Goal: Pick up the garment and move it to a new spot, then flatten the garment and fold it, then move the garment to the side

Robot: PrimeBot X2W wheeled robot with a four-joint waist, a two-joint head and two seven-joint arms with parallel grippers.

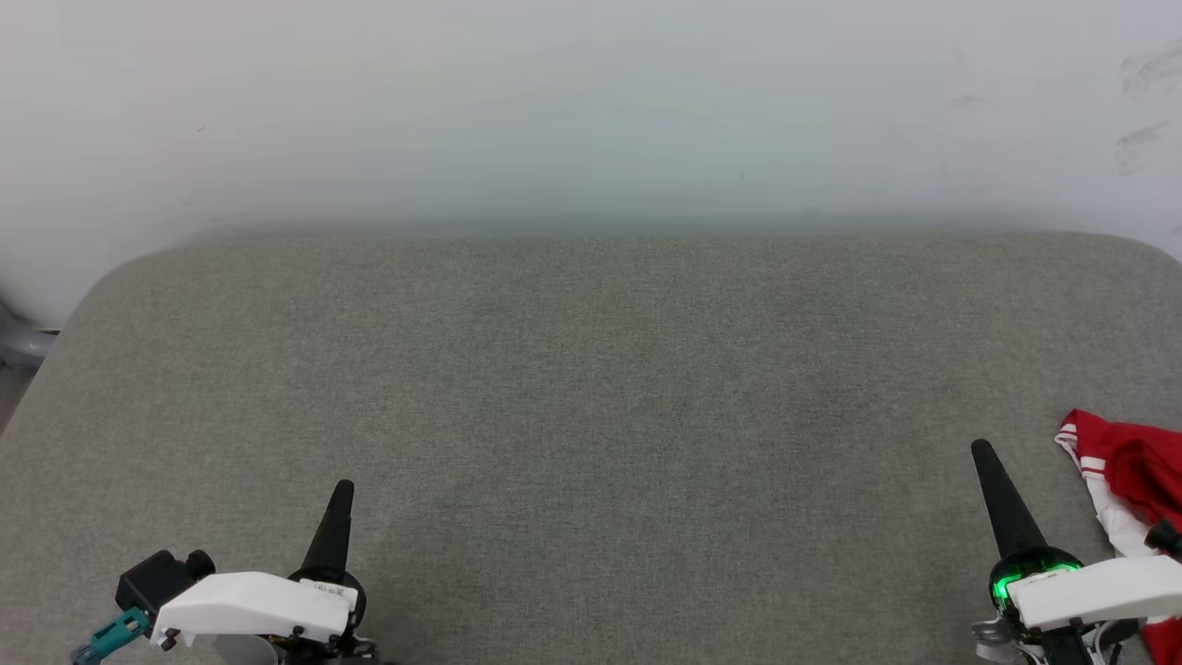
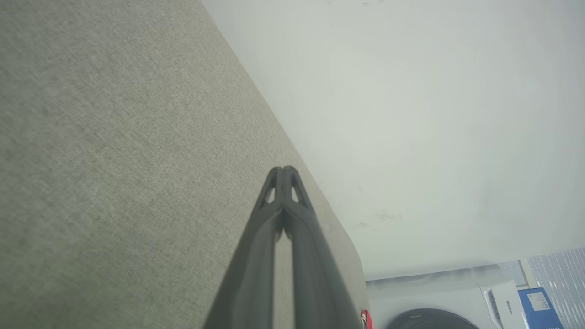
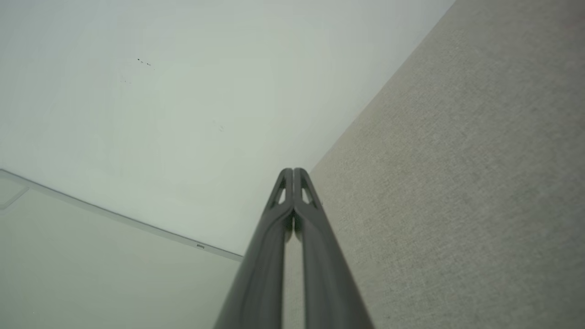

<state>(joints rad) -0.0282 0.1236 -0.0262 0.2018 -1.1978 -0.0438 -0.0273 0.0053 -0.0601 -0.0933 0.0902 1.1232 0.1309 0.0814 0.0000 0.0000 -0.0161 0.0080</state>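
Observation:
The garment [image 1: 1131, 480], red with white and striped trim, lies bunched at the right edge of the grey table [image 1: 591, 388], mostly cut off by the frame. A sliver of the red garment [image 2: 365, 318] also peeks past the table edge in the left wrist view. My right gripper [image 1: 979, 450] stands just left of the garment, apart from it, fingers shut and empty. At the lower left my left gripper [image 1: 343, 487] is shut and empty too. In the wrist views the left gripper [image 2: 283, 169] and right gripper [image 3: 293, 170] have their tips pressed together.
A pale wall [image 1: 591, 111] rises right behind the table's far edge. A white washing machine [image 2: 438, 301] and a blue box [image 2: 537, 308] stand beyond the table's end in the left wrist view. The table's corners are rounded.

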